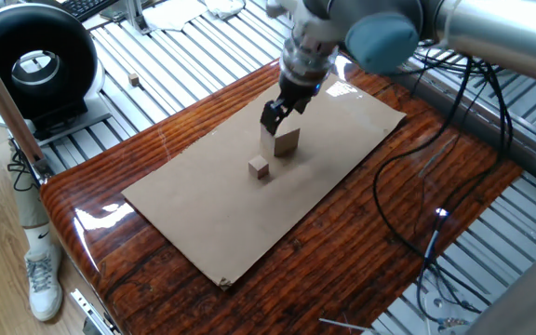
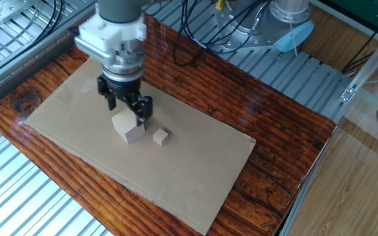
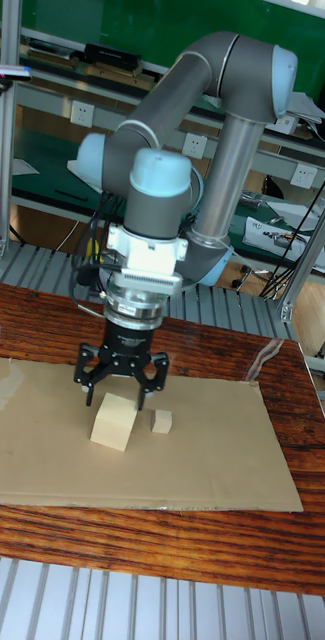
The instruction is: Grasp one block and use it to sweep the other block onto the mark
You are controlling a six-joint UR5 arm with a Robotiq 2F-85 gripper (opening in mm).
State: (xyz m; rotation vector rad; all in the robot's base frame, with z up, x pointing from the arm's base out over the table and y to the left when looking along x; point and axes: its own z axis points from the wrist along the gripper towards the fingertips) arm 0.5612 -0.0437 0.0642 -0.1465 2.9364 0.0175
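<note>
The larger tan block (image 1: 287, 141) (image 2: 129, 128) (image 3: 112, 420) rests on the brown cardboard (image 1: 203, 205) (image 2: 195, 177) (image 3: 222, 470). Just beside it, a small gap apart, sits the small tan cube (image 1: 260, 167) (image 2: 161, 136) (image 3: 162, 422). My gripper (image 1: 273, 116) (image 2: 125, 108) (image 3: 115, 392) hovers directly above the large block, open, its fingers spread wider than the block and holding nothing. The mark is not in sight in any view.
The cardboard lies on a glossy dark wooden table (image 1: 110, 251) ringed by slatted metal racks. A black round device (image 1: 31, 65) stands at the far left. Black cables (image 1: 408, 205) trail over the table's right side. A tiny stray cube (image 1: 134, 80) lies on the rack.
</note>
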